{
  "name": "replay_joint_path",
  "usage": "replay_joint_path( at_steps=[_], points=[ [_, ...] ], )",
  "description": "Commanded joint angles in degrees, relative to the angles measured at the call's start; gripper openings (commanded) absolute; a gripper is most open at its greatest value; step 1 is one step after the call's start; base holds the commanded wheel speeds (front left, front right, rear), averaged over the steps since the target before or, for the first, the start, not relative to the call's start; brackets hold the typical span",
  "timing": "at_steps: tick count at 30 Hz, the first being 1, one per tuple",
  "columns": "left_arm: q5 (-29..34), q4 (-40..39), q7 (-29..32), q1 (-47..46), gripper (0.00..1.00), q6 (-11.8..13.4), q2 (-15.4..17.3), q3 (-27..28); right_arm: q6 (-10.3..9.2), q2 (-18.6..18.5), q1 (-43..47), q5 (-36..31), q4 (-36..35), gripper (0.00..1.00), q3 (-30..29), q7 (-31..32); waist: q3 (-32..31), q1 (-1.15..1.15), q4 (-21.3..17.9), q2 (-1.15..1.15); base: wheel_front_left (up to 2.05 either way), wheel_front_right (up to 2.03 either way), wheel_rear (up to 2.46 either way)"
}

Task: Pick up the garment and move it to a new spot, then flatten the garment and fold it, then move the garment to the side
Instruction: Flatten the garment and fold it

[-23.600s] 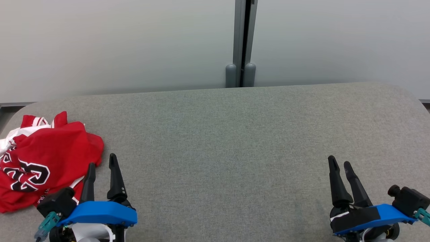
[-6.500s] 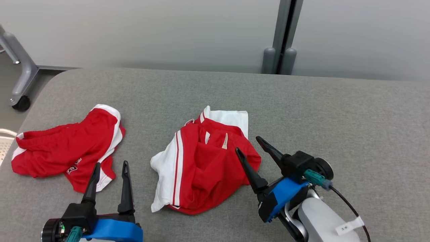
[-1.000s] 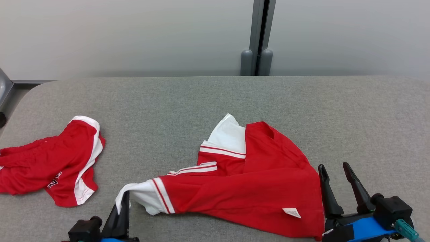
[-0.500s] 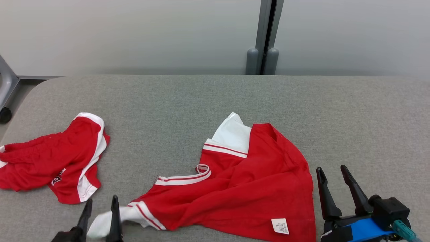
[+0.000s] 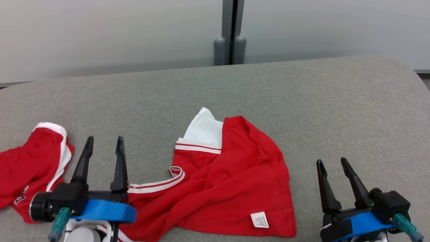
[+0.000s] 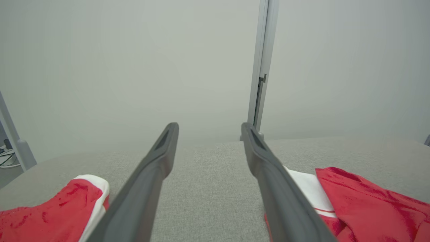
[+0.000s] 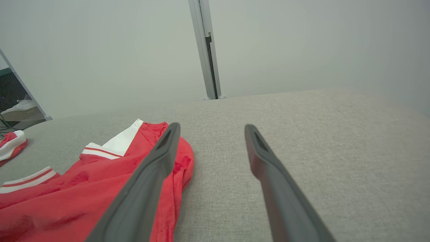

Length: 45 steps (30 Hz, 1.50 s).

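Nearest, the left jaws stand spread and empty, fingers over bare counter point(image 5: 336, 111), with the garment's point(image 5: 228, 181) striped edge just to their right. The right jaws, likewise spread and holding nothing, sit just right of the garment's hem, not touching it. Between the two pairs the red garment lies mid-counter, seemingly already relocated, but rumpled, with one white-trimmed sleeve twisted. Flattening, folding and moving it aside are all left to do. Left of the left jaws lies another red garment point(image 5: 30, 168).

We find the table point(image 5: 336, 111) open right of and behind the garment point(image 5: 235, 181); red cloth point(image 5: 23, 168) crowds the left; post point(image 5: 230, 40) beyond.
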Motion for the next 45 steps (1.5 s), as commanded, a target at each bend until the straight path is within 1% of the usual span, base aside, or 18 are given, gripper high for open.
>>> replay_joint_path(
  at_steps=[1,5,10,17,18,24,34,40,41,42,43,44,45],
  points=[
    [0.42,0.52,-0.16,-1.37,1.0,-0.21,0.18,-0.51,0.03,-0.1,-0.69,-0.19,-0.23,1.0,-0.16,-0.02,0.06,0.0,-0.49,0.0,0.0,0.0,0.0],
    [1.23,4.69,-0.17,-7.29,1.0,-1.23,0.84,-2.28,0.03,-0.09,-1.43,-0.15,-0.28,1.0,0.02,-0.02,1.24,0.0,-2.81,0.0,0.0,0.0,0.0],
    [0.9,12.14,0.02,-14.11,1.0,-2.18,2.1,-5.22,0.03,-0.09,-2.21,0.07,-0.38,1.0,-0.06,-0.02,2.74,0.0,-5.44,0.0,0.0,0.0,0.0],
    [-0.66,23.31,1.96,-21.35,1.0,-2.63,4.17,-10.25,0.02,-0.09,-3.28,0.5,-0.64,1.0,-0.17,-0.02,4.91,0.0,-7.91,0.0,0.0,0.0,0.0],
    [-1.69,26.31,2.99,-22.58,1.0,-2.63,4.51,-12.55,0.03,-0.09,-3.6,0.52,-0.68,1.0,-0.1,-0.02,5.44,0.0,-8.34,0.0,0.0,0.0,0.0],
    [-6.79,33.79,7.32,-25.12,1.0,-2.66,6.1,-19.88,0.03,-0.08,-4.08,0.9,-0.62,1.0,-0.18,-0.02,6.33,0.0,-8.94,0.0,0.0,0.0,0.0],
    [-15.4,40.98,12.84,-26.08,1.0,-2.67,7.67,-30.8,0.03,-0.09,-4.55,0.53,-0.16,1.0,-0.12,-0.02,6.06,0.0,-9.07,0.0,0.0,0.0,0.0],
    [-19.65,43.14,15.24,-26.73,1.0,-2.68,7.41,-35.93,0.03,-0.09,-4.58,0.26,-0.19,1.0,0.07,-0.02,5.94,0.0,-9.28,0.0,0.0,0.0,0.0],
    [-20.68,42.75,15.29,-26.87,0.94,-2.69,7.08,-36.86,0.02,-0.09,-4.59,0.3,-0.26,1.0,0.01,-0.02,5.95,0.0,-9.28,0.0,0.0,0.0,0.0],
    [-21.68,42.26,14.71,-27.26,0.43,-2.7,6.98,-37.56,0.02,-0.09,-4.57,0.33,-0.32,1.0,-0.06,-0.02,5.97,0.0,-9.26,0.0,0.0,0.0,0.0],
    [-22.28,41.88,14.2,-27.84,0.07,-2.7,7.35,-38.37,0.03,-0.09,-4.51,0.31,-0.35,1.0,-0.16,-0.02,5.96,0.0,-9.21,0.0,0.0,0.0,0.0],
    [-22.7,41.64,13.83,-28.36,0.0,-2.7,7.78,-39.16,0.03,-0.09,-4.41,0.29,-0.38,1.0,-0.21,-0.02,5.93,0.0,-9.14,0.0,0.0,0.0,0.0],
    [-23.37,41.39,12.98,-29.03,0.0,-2.69,8.14,-39.56,0.03,-0.08,-4.28,0.29,-0.43,1.0,-0.3,-0.02,5.88,0.0,-9.05,0.0,0.0,0.0,0.0]
  ],
)
